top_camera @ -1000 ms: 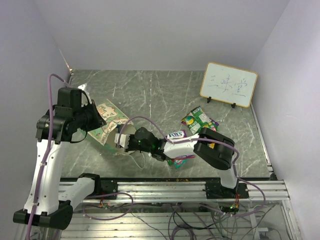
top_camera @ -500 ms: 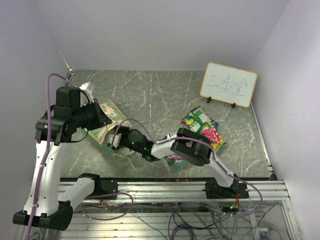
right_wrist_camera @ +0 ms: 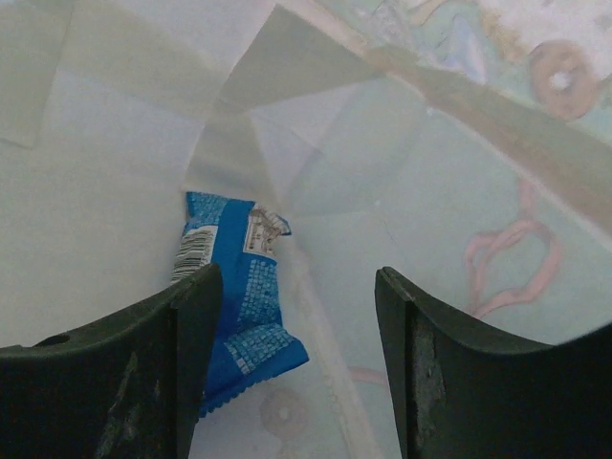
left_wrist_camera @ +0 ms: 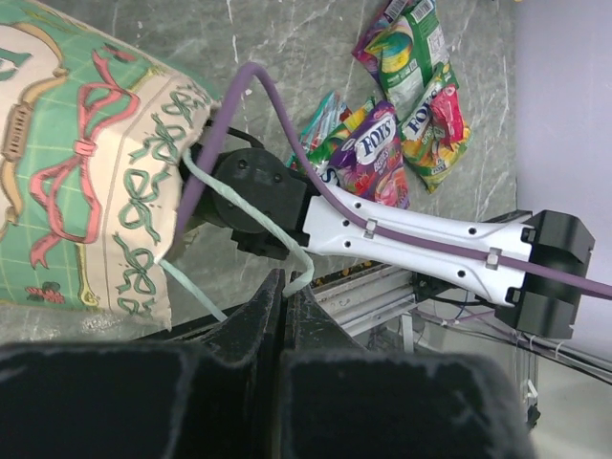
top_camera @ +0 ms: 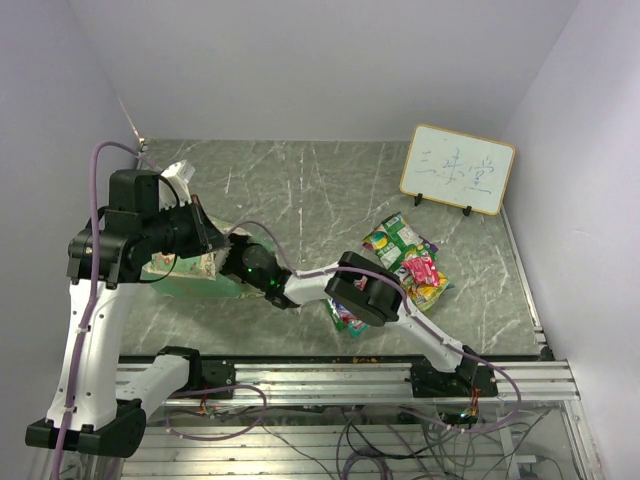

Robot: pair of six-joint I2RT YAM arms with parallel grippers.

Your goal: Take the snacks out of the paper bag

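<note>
The mint-green paper bag lies on its side at the table's left, its mouth toward the right. My left gripper is shut on the bag's thin string handle, holding the mouth up. My right arm reaches left into the mouth, so its gripper is hidden in the top view. Inside the bag, my right gripper is open. A blue snack packet lies on the bag's cream floor by the left finger, not gripped. Several snacks lie in a pile on the table.
A white framed whiteboard stands at the back right. The aluminium rail runs along the near edge. Purple cables loop over both arms. Walls close the table on the left, back and right.
My right gripper has pushed left into the bag and opened. My left arm has lifted the bag's mouth by the handle, tipping the bag more on edge.
</note>
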